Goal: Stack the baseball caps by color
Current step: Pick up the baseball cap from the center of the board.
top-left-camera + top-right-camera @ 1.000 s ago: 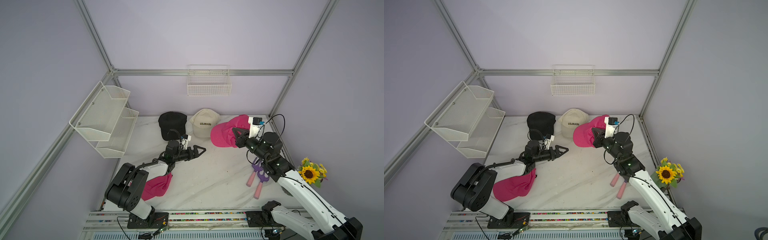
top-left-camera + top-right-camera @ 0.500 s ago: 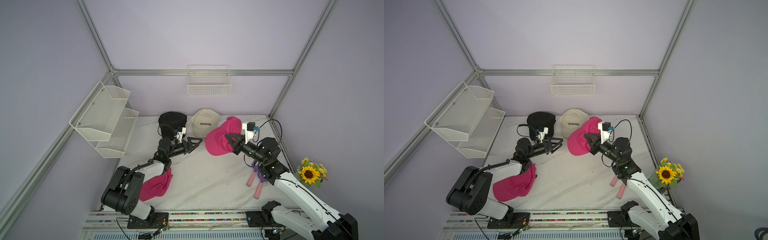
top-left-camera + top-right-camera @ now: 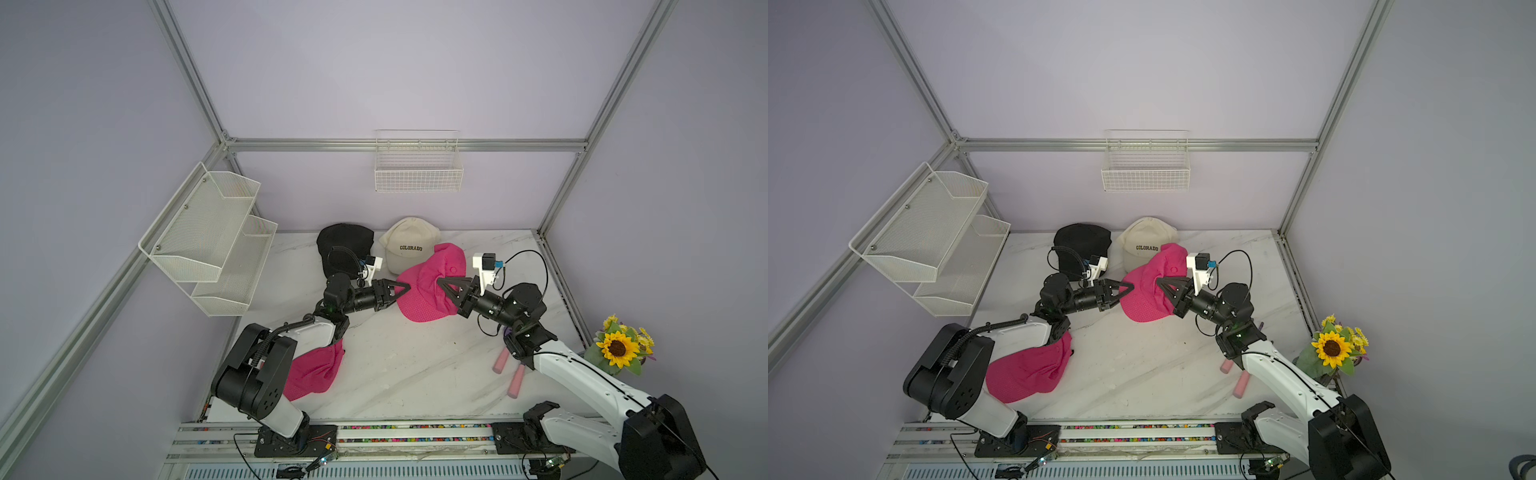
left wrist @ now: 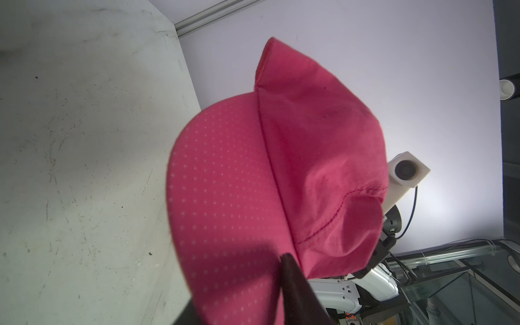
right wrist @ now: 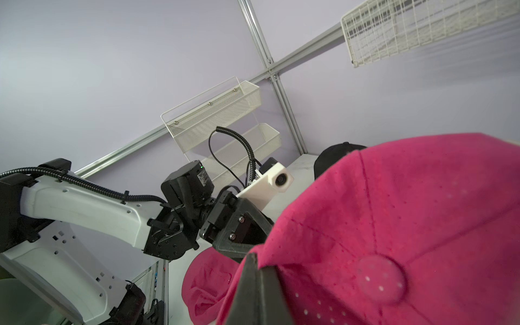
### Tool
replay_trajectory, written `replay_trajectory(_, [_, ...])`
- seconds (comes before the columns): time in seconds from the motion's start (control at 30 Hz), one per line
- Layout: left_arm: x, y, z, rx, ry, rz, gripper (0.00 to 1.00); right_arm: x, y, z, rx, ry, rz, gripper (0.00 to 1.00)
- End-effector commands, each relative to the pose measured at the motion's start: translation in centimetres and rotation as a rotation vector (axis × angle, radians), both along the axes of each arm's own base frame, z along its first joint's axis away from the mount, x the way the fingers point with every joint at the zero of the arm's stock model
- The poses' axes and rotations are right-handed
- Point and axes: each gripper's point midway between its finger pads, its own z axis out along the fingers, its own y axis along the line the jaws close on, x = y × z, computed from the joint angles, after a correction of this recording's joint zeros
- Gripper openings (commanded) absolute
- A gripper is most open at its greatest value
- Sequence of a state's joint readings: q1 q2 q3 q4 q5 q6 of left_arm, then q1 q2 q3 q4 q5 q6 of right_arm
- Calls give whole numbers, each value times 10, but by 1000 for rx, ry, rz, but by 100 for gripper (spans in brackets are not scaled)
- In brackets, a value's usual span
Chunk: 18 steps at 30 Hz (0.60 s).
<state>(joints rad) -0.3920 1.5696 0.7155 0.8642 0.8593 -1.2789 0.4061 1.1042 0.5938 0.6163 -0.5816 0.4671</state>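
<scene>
Held hot pink fabric baseball cap (image 3: 428, 291) between a closed right claw and a closing left claw.
Had the brim's edge in the left gripper (image 3: 405, 286), still closing on it; bit into the crumpled crown with the right gripper (image 3: 441, 283), clamped shut. Lost the right fingertips among crown folds; hid most of a second pink cap (image 3: 316, 370) beneath the left arm (image 3: 307, 332). Pointed the brim toward the left claw, long axis running claw to claw.

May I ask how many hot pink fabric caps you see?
2. One hot pink fabric cap held by right claw mid-table, left claw closing on it; other pink cap beneath the left arm. More may be hidden.
</scene>
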Motion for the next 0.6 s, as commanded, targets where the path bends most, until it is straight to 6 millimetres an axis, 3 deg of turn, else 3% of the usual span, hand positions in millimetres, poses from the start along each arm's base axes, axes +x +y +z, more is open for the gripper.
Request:
replay_trajectory(0.0, [-1, 17, 28, -38, -115, 44, 0, 13, -28, 26, 55, -34, -199, 41])
replay_trajectory(0.03, [-1, 22, 30, -35, -131, 56, 0, 20, -42, 25, 60, -9, -286, 72])
replay_trajectory(0.07, [-2, 25, 31, -30, -142, 60, 0, 23, -53, 25, 58, 5, -333, 92])
replay_trajectory(0.1, [-3, 27, 34, -23, -160, 57, 0, 25, -62, 24, 56, 23, -354, 97])
replay_trajectory(0.4, [-16, 25, 65, -31, -272, -21, 0, 42, -88, -10, 83, 213, -353, 97])
replay_trajectory(0.57, [-23, 24, 74, -55, -301, -49, 0, 31, -90, -20, 160, 261, -252, 97])
